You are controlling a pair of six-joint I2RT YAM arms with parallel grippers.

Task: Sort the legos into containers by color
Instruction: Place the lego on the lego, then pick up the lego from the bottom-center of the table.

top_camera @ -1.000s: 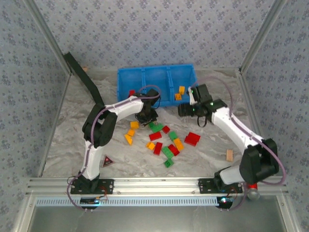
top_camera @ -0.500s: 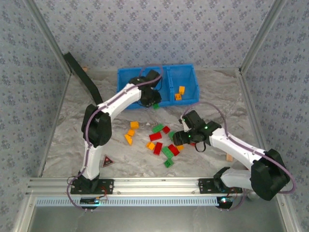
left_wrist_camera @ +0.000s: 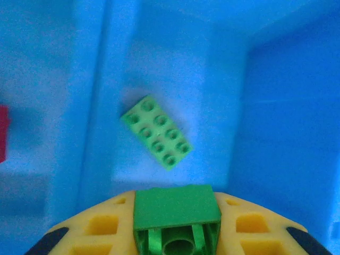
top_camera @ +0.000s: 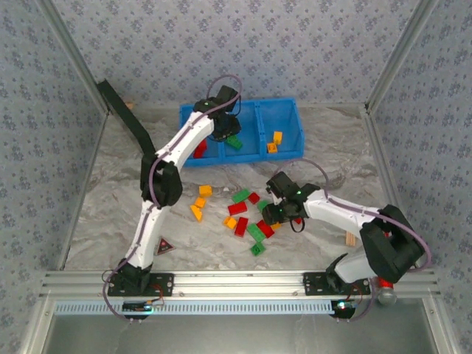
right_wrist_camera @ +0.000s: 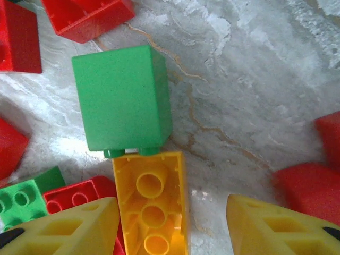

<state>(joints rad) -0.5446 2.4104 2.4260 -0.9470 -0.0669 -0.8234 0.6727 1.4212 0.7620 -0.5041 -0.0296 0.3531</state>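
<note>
1. At the upper centre of the overhead view, holding the left arm (top_camera: pixel 181 147) stretched across to the blue bin (top_camera: pixel 287 107), hovering over its middle compartment.
2. Along the bottom edge of the left wrist view, clamping the left fingers (left_wrist_camera: pixel 95 228) on a held green lego (left_wrist_camera: pixel 177 208), its hollow underside turned toward the camera.
3. At the centre of that same view, looking down on a flat green lego (left_wrist_camera: pixel 156 133), lying studs up and skewed on the floor of the middle compartment, apart from the clamped one.
4. At the left edge of that view, catching a sliver of a red lego (left_wrist_camera: pixel 2 133) beyond the divider, in the left compartment.
5. Right of the left arm in the overhead view, showing two orange-yellow legos (top_camera: pixel 277 136) resting in the right compartment.
6. Below the bin, near the centre of the overhead view, holding the right arm (top_camera: pixel 335 209) bent down over the loose legos (top_camera: pixel 237 208), red, green and orange-yellow, scattered on the marbled surface (top_camera: pixel 110 199).
7. In the lower corners of the right wrist view, standing the right fingers (right_wrist_camera: pixel 64 226) apart, straddling an upturned orange-yellow lego (right_wrist_camera: pixel 151 202), the finger at lower left just beside it, a clear gap on the other side.
8. Directly above that lego in the frame, showing a green block (right_wrist_camera: pixel 122 103) butting against its end, with red legos lying at the upper left, left edge and right edge.
</note>
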